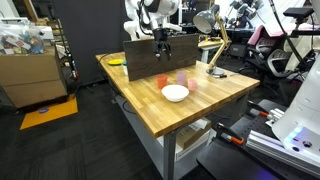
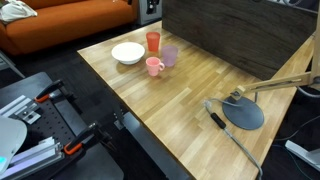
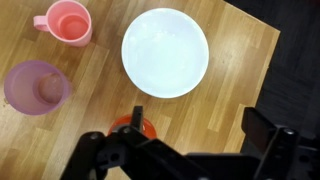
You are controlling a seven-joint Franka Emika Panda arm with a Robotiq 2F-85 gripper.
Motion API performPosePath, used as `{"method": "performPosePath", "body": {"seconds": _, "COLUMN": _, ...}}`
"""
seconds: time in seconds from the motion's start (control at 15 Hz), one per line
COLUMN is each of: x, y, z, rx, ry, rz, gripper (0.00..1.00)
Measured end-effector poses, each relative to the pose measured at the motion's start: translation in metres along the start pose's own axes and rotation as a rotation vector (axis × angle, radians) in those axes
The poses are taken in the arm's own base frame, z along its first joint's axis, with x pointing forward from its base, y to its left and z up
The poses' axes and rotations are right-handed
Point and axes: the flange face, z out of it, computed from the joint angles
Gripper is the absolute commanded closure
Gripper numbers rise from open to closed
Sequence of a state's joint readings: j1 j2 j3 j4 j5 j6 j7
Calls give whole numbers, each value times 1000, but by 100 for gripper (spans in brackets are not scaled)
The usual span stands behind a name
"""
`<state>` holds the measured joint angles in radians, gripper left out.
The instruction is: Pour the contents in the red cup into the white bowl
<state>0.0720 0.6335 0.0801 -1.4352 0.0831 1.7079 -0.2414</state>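
The red cup (image 2: pixel 153 41) stands upright on the wooden table, beside the white bowl (image 2: pixel 127 53). Both also show in an exterior view, the cup (image 1: pixel 162 80) behind the bowl (image 1: pixel 175 93). My gripper (image 1: pixel 163 46) hangs above the red cup, well clear of the table. In the wrist view the gripper (image 3: pixel 200 128) is open and empty. Only a part of the red cup's rim (image 3: pixel 127 126) shows there, by one finger at the bottom edge. The white bowl (image 3: pixel 165 52) lies further up and looks empty. My gripper is out of view in the exterior view that shows the orange sofa.
A lilac translucent cup (image 3: pixel 37 86) and a pink mug (image 3: pixel 67 22) stand close to the red cup, also seen in an exterior view (image 2: pixel 169 55) (image 2: pixel 154 67). A dark upright board (image 2: pixel 240 35) and a desk lamp's base (image 2: pixel 243 112) are on the table. A yellow flat item (image 1: pixel 115 62) lies at a corner.
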Motion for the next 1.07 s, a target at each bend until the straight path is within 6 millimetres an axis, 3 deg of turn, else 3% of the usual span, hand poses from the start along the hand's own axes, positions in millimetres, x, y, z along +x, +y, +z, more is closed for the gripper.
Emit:
{"method": "performPosePath", "body": {"seconds": 0.53, "x": 1, "y": -2, "z": 2, "rx": 2, "ry": -6, "rz": -21, "gripper": 0}}
{"method": "performPosePath", "body": {"seconds": 0.73, "x": 13, "y": -5, "z": 5, "rx": -13, "ry": -1, "rz": -94, "gripper": 0}}
{"method": "performPosePath", "body": {"seconds": 1.07, "x": 36, "y": 10, "z": 15, "rx": -80, "ry": 11, "rz": -163, "gripper": 0}}
